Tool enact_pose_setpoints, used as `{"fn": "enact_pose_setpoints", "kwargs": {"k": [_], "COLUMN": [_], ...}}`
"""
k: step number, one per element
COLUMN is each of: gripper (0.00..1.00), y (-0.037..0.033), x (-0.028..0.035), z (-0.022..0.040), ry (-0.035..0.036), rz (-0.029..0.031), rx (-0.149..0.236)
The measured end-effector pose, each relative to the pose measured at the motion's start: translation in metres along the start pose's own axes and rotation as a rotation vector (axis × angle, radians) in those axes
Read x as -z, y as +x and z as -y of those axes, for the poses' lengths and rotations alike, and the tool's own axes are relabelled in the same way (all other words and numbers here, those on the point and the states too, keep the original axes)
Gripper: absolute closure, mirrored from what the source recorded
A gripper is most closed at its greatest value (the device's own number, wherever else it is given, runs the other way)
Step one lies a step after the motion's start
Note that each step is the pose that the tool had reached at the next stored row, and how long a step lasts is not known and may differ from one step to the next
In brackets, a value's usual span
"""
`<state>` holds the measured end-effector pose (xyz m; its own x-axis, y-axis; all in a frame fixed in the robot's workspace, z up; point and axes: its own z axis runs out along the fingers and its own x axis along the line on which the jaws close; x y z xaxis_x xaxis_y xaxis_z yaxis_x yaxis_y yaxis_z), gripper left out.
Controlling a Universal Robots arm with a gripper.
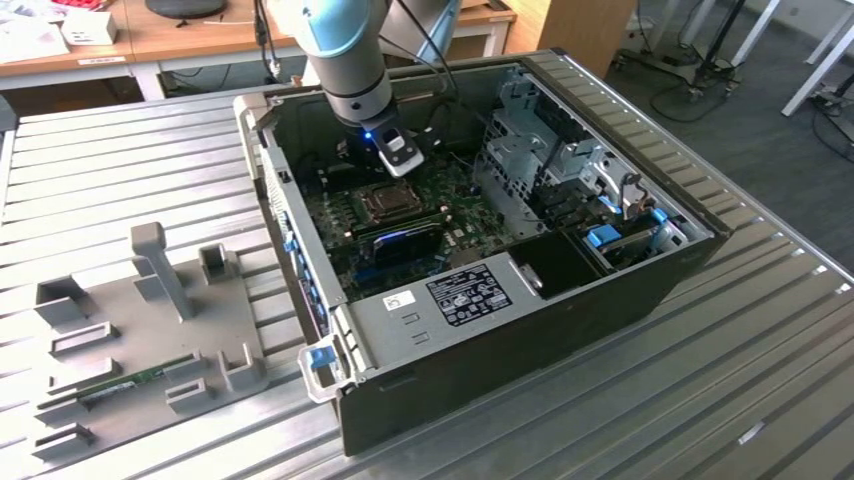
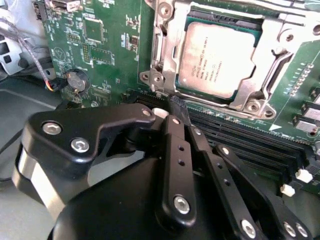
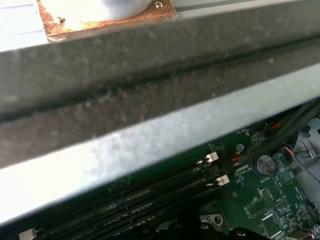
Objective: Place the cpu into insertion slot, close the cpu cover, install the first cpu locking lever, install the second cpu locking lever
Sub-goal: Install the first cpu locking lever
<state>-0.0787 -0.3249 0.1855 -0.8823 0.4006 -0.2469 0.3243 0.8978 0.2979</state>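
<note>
Silver-grey, the cpu is seen lying in the insertion slot, under the cpu cover. The hand is pressed together, empty, just beside it. A small slip could scratch the green board.

A ribbed metal table carries an open computer case lying on its side. Well apart, toward the exterior view's left, a grey fixture plate with upright blocks rests on the table, holding a small green board.
</note>
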Motion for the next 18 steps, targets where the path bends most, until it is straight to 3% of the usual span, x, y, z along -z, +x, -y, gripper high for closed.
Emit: {"fn": "enact_pose_setpoints", "kwargs": {"k": [4, 9, 18], "gripper": [0.9, 0.9, 0.9], "y": [0.0001, -0.0004, -0.0044], "x": [0.0, 0.0015, 0.0165], "z": [0.0, -0.0005, -0.0053], "ry": [-0.0051, -0.0059, -0.0056], "rz": [-0.0017, -0.0018, -0.0019], "rx": [-0.002, -0.002, -0.002]}}
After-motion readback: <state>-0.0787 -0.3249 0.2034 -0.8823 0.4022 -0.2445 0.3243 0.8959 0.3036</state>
